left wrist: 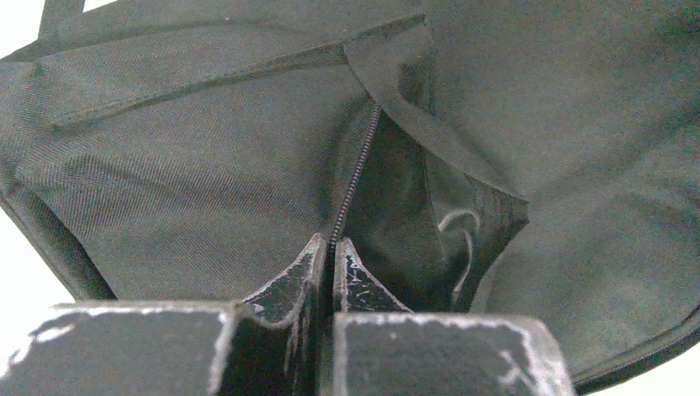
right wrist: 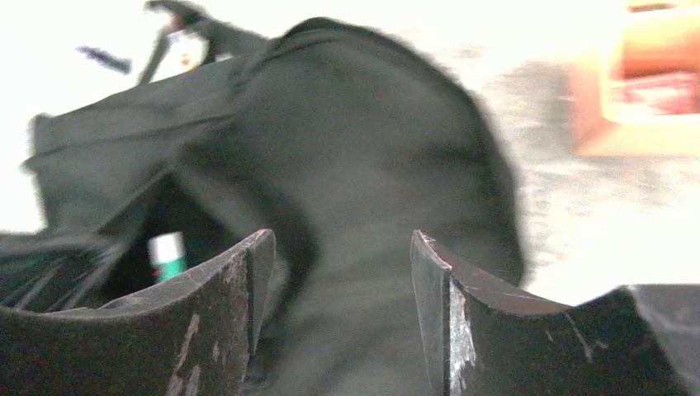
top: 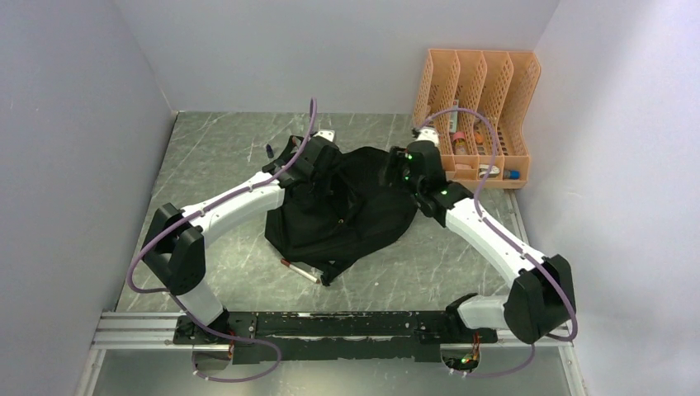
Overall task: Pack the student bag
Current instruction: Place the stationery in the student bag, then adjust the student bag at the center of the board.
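Near: slim pale item point(top: 301, 270) was half hidden under the student bag point(top: 351, 210), kind not made out | mid tabletop point(top: 223, 148): bag was slumped, soft black woven fabric | left gripper point(left wrist: 332, 247) was pinched closed on its zipper edge | right gripper point(right wrist: 338, 243) was held wide, view blurred; white-green object point(right wrist: 167, 256) was glimpsed inside | far right: orange slotted organiser point(top: 479, 91).

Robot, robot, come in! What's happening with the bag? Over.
Left gripper shut on student bag zipper edge. Right gripper open beside it. Opening looks clear.

Black student bag point(top: 347, 206) slumped on table point(top: 215, 148) centre, zip open.
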Available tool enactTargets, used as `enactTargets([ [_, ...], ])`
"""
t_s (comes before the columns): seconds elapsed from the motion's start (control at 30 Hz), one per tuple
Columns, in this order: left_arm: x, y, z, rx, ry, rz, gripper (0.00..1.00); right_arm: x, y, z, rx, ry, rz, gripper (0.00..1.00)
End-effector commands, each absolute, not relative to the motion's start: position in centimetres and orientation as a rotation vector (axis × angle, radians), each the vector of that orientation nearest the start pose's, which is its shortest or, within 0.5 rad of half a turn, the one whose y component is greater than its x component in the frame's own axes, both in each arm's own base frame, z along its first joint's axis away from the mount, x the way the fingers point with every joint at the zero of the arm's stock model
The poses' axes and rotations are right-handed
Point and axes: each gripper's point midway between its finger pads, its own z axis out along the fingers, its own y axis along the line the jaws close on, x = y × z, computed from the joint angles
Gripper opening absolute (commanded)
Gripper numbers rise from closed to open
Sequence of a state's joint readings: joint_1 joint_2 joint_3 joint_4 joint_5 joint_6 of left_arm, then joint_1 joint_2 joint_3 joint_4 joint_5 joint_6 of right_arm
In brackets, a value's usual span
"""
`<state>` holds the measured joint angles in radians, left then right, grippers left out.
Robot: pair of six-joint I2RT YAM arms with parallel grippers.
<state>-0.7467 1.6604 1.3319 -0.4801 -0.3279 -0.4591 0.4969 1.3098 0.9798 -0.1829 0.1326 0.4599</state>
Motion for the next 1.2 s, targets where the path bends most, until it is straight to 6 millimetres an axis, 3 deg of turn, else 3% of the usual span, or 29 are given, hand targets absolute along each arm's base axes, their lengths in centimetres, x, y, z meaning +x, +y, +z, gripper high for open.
enactTargets([
  [0.0,35.1,-27.2,16.4,0.195,2.299,-0.255,0.05,35.3,9.7,16.4,0.247,2.172,0.052,0.65],
  [0.1,35.1,-27.2,16.5,0.194,2.298,-0.253,0.05,35.1,8.7,14.8,0.274,2.220,0.119,0.67],
  [0.43,35.0,-27.4,16.6,0.207,2.300,-0.264,0.05,34.5,10.6,8.5,0.230,2.421,0.373,0.65],
  [0.53,35.1,-27.7,16.8,0.213,2.297,-0.279,0.05,34.4,11.4,7.7,0.233,2.429,0.471,0.54],
  [0.67,35.5,-28.5,17.7,0.224,2.286,-0.314,0.05,34.8,11.9,7.6,0.235,2.416,0.537,0.26],
  [0.83,36.0,-29.7,19.4,0.255,2.256,-0.361,0.05,35.5,10.9,9.8,0.258,2.346,0.490,0.02],
  [1.17,37.4,-32.0,27.3,0.298,2.134,-0.467,0.05,35.2,7.9,19.5,0.376,2.066,0.421,0.00],
])
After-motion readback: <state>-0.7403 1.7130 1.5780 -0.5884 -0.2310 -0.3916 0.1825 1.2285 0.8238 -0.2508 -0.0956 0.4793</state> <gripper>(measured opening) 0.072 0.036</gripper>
